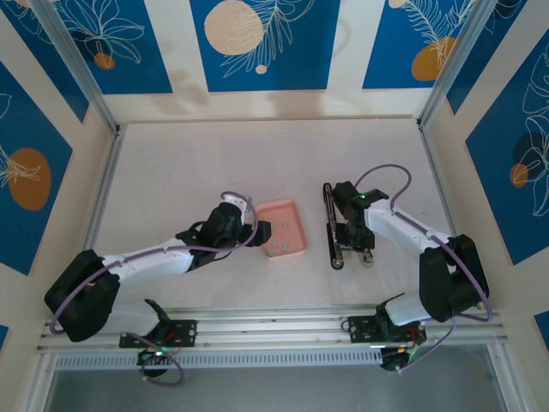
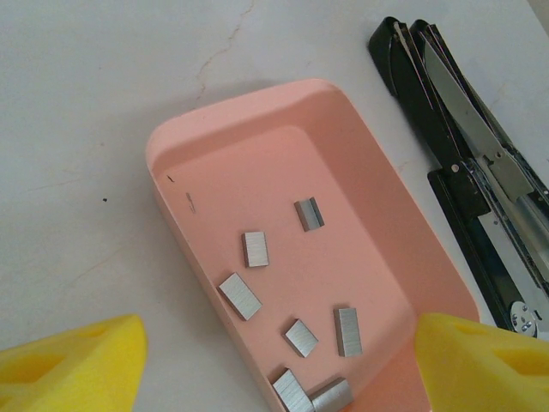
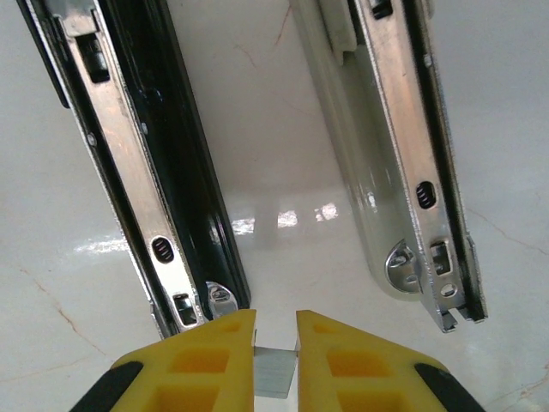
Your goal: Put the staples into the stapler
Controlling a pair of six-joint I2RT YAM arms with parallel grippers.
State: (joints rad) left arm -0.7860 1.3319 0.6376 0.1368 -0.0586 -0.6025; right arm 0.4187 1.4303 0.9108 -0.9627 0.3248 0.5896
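One short silvery-grey metal staple strip [image 3: 274, 373] is clamped in the right claw [image 3: 276, 336], just short of the rails of the two open staplers ahead, one black and one pale grey. This looks like the loading step: next, line it over the magazine channel. Seven more strips [image 2: 255, 249] lie in the shallow pink tray [image 2: 214, 137] beneath the spread-apart left claw [image 2: 279, 365].

High rear camera looking down on table [image 1: 214, 163], 2 close downward wrist cameras, all sharing staplers [image 1: 331, 225]
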